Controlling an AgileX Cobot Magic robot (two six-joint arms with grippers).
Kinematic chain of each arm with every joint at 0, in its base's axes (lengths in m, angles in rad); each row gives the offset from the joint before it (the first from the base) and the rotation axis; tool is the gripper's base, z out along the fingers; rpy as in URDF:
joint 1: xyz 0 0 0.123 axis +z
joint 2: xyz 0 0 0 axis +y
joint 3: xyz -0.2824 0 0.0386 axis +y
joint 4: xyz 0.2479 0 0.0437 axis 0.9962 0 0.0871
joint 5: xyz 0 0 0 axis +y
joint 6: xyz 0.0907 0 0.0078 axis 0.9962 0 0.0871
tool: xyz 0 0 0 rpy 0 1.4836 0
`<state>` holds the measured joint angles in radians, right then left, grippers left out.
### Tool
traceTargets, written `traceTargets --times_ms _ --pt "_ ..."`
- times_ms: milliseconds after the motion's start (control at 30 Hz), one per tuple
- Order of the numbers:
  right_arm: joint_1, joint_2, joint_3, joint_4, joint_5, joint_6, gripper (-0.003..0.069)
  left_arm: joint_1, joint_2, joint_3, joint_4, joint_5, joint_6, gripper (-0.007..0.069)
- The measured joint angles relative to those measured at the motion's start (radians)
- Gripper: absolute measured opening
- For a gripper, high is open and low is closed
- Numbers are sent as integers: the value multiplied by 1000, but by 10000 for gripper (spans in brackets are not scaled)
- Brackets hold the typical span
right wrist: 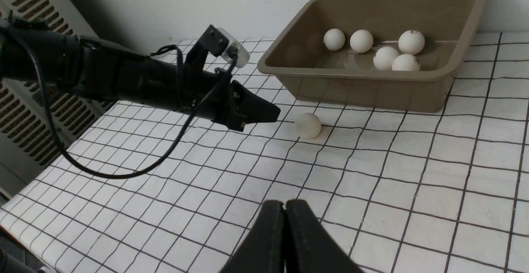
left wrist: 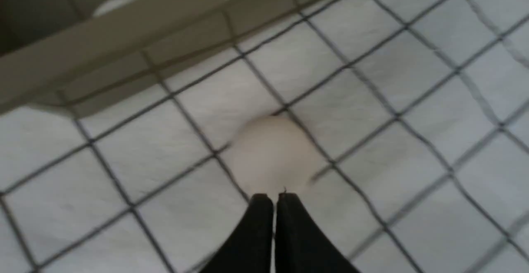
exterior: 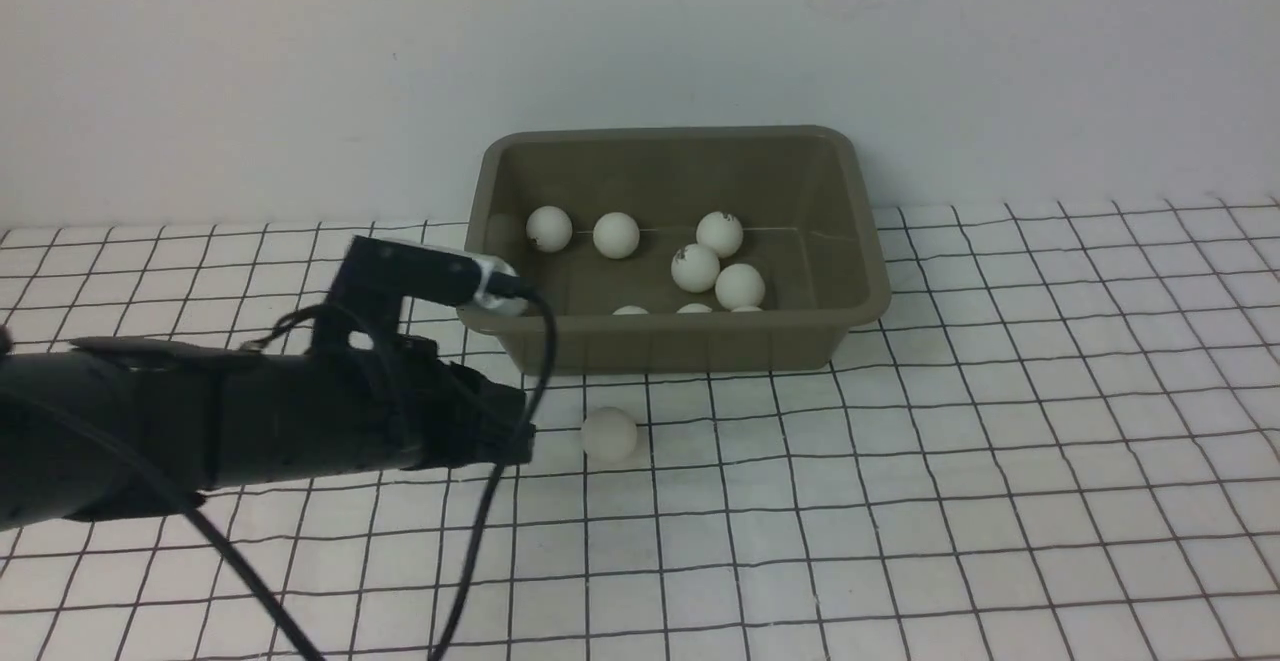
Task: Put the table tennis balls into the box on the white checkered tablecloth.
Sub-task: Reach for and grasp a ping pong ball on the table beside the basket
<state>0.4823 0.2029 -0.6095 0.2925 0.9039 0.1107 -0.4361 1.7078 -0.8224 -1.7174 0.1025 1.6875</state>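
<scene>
Loose ball [exterior: 608,433] lies on the white checkered tablecloth [exterior: 1000,501], just off the left claw [right wrist: 276,114] tip at about 3 o'clock in the front view, apart from it, near the box [exterior: 860,241] front wall. Left claw closed, empty. Right claw [right wrist: 284,207] closed, empty, high over the cloth. Eight balls in the box; two carry small dark marks, e.g. [exterior: 719,233], unreadable. Left arm [exterior: 200,421] reaches nearly level from 9 o'clock, cable [exterior: 545,361] looping below.
</scene>
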Motion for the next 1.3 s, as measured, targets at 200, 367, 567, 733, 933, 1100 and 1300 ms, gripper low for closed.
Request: traceTargets --times_ms 200,367,567,733,933,1100,1300 --pt "0 0 0 26 0 0 -18 -10 7 -32 -8 -72 0 -3" --pt "0 0 0 57 0 0 -18 -11 8 -36 -8 -39 -20 -1" --pt "0 0 0 106 0 0 -18 -12 8 -37 -8 21 -34 11" --pt "0 0 0 154 0 -7 -18 -12 8 -37 -7 71 -6 50" --pt "0 0 0 192 0 -25 -18 -12 8 -37 56 184 13 160" --pt "0 0 0 246 0 -46 -18 -14 8 -37 157 233 18 297" --pt "0 0 0 296 1 -88 -18 -14 8 -34 231 192 87 445"
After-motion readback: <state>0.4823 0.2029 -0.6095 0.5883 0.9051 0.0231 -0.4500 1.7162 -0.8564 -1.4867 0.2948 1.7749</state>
